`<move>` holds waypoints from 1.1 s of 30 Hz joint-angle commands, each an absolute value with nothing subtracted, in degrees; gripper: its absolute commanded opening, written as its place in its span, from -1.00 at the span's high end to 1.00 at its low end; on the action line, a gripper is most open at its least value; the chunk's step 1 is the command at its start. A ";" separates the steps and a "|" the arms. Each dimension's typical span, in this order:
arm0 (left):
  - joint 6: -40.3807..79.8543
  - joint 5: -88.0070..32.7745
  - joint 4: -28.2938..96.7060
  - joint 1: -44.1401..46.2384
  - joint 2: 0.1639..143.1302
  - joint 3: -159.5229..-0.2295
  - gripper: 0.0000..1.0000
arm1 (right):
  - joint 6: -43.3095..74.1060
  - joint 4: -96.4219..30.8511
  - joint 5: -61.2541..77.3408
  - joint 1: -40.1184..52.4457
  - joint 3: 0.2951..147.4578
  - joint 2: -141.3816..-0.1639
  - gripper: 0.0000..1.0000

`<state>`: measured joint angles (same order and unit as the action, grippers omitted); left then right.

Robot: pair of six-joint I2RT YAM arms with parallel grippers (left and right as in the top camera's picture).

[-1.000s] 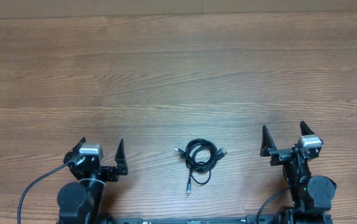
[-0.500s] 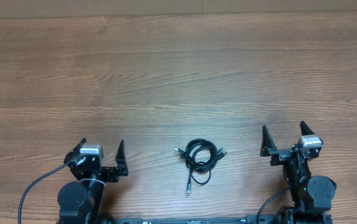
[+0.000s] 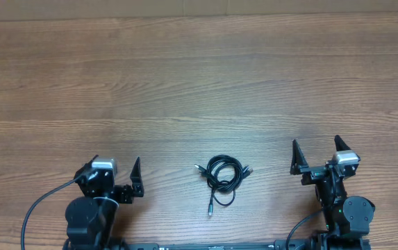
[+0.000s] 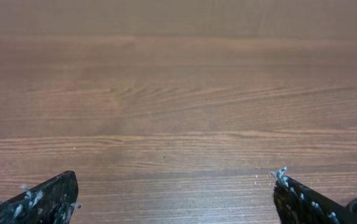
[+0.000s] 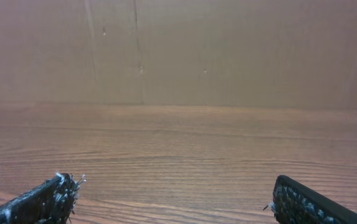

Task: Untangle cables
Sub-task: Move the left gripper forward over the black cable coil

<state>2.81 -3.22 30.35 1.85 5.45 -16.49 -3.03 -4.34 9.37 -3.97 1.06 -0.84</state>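
Black cables (image 3: 221, 180), coiled together, on the wooden table (image 3: 199, 83)

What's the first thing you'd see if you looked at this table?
A small tangle of black cable lies all alone near the front edge of the big wooden table, about midway between the two arms. On either side sit the left tool and the right tool, both wide open, holding nothing and well apart from the cable.
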 commanded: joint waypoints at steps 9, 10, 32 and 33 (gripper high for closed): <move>1.23 -6.33 32.21 1.52 17.91 -26.81 -0.99 | -3.29 -4.16 8.64 -3.49 0.45 -0.16 -1.00; 1.17 -7.20 33.01 1.52 19.11 -28.10 -1.00 | -3.29 -4.14 8.64 -3.49 0.45 -0.16 -1.00; -8.38 -24.99 61.89 8.01 61.12 -60.18 -1.00 | -3.29 -4.16 8.64 -3.49 0.45 -0.16 -1.00; -8.73 -24.91 62.24 9.61 62.54 -60.90 -1.00 | -3.29 -4.16 8.64 -3.49 0.45 -0.16 -1.00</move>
